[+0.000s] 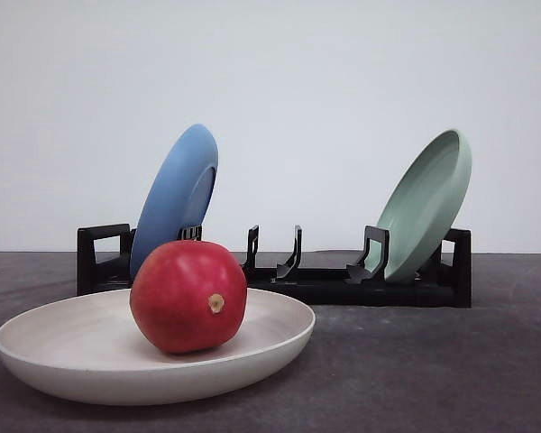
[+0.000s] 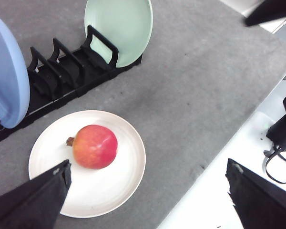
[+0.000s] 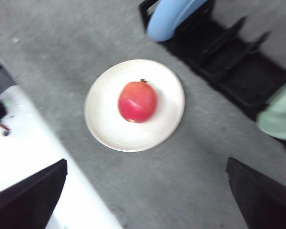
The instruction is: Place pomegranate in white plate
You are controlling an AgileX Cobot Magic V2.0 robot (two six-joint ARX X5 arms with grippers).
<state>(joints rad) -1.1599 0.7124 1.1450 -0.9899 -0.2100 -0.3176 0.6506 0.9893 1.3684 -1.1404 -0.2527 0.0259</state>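
Since the glossy red round pomegranate (image 1: 188,296) already sits inside the shallow cream-white round plate (image 1: 63,347), the task looks finished.

Seen from both wrist cameras, the fruit rests near the plate's middle, touched by nothing, its stem nub pointing sideways. Behind the plate stands a black slotted dish rack (image 1: 325,284) holding a blue plate (image 1: 176,189) and a pale green plate (image 1: 428,203) on edge. Both arms hang well above the grey table (image 2: 190,95): left fingers (image 2: 43,195) spread apart, right fingers (image 3: 33,198) likewise, holding nothing. Nothing seems left but pulling back.
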